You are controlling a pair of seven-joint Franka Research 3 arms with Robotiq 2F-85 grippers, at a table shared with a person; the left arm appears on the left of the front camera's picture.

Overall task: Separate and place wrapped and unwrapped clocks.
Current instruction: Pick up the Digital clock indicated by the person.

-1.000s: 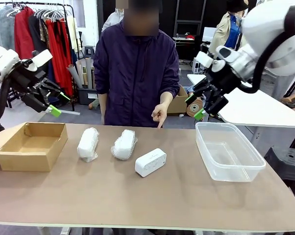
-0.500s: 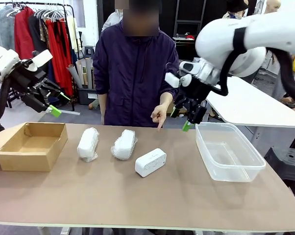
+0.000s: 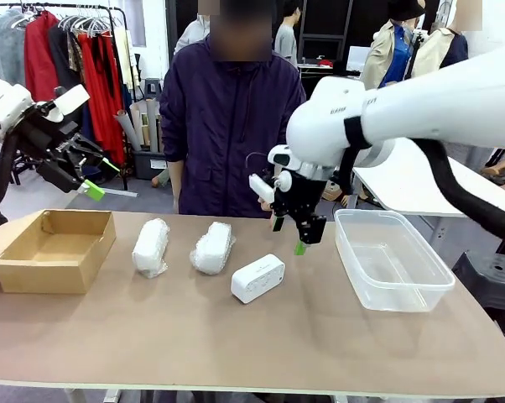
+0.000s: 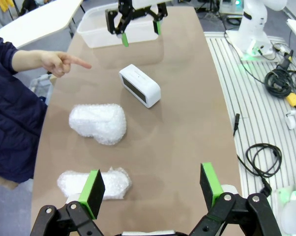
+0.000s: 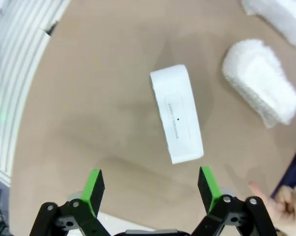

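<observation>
The right tool [image 3: 288, 235], wide open and empty, hangs near the bare white clock [image 3: 257, 278], not touching.

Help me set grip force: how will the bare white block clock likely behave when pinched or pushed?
The smooth white rounded-rectangular block clock looks rigid, so it should hold shape when pinched. Its smooth faces may prove slippery. Resting on a flat side on the brown table, it would probably slide, not roll.
</observation>
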